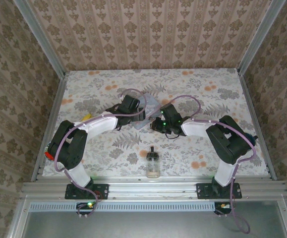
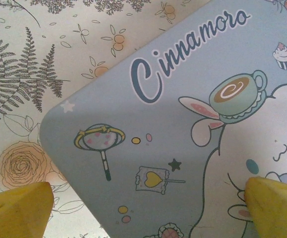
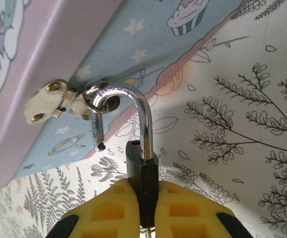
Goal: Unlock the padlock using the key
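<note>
Tin (image 2: 113, 106) blocks mid table (image 1: 207, 84), bottle (image 1: 153, 163) near front; far side open.

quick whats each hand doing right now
left hand: open, holding nothing, above the blue tin
right hand: closed on the padlock

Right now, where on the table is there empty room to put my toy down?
The wide strip of table between the blue tin and the back wall is bare. So is the patch between the glass bottle and the right arm. The middle is crowded: the left gripper is over the tin and the right gripper holds the padlock.
</note>
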You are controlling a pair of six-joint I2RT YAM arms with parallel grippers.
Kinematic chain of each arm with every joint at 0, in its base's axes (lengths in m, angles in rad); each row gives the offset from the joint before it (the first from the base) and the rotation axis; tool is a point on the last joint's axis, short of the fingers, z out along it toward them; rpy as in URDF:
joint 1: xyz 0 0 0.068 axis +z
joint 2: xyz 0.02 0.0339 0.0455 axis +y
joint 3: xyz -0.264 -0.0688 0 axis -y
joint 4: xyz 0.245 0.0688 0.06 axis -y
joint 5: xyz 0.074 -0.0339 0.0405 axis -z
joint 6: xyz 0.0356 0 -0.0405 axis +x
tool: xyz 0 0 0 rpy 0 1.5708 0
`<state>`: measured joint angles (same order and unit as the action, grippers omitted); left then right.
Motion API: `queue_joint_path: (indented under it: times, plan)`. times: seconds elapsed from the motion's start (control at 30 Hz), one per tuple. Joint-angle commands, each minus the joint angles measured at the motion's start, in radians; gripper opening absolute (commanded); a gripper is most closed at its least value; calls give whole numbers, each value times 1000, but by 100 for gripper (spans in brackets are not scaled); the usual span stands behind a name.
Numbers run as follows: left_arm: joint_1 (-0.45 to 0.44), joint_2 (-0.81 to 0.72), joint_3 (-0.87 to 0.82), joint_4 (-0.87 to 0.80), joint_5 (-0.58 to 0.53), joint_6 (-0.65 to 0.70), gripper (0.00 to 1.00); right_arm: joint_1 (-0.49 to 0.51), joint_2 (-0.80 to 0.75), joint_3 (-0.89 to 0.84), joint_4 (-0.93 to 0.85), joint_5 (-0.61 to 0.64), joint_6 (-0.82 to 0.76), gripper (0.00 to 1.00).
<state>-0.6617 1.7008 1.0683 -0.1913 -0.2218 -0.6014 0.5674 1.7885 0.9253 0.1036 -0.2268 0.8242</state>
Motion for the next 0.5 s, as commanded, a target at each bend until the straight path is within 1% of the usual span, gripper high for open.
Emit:
queue_joint_path:
  times: [0.0, 0.47]
  plan:
    - [-4, -5, -29, -51, 7, 0, 100, -8, 3, -3, 89, -21, 46, 0]
    - [-4, -9, -31, -48, 8, 5, 100, -21, 13, -14, 148, -37, 95, 0]
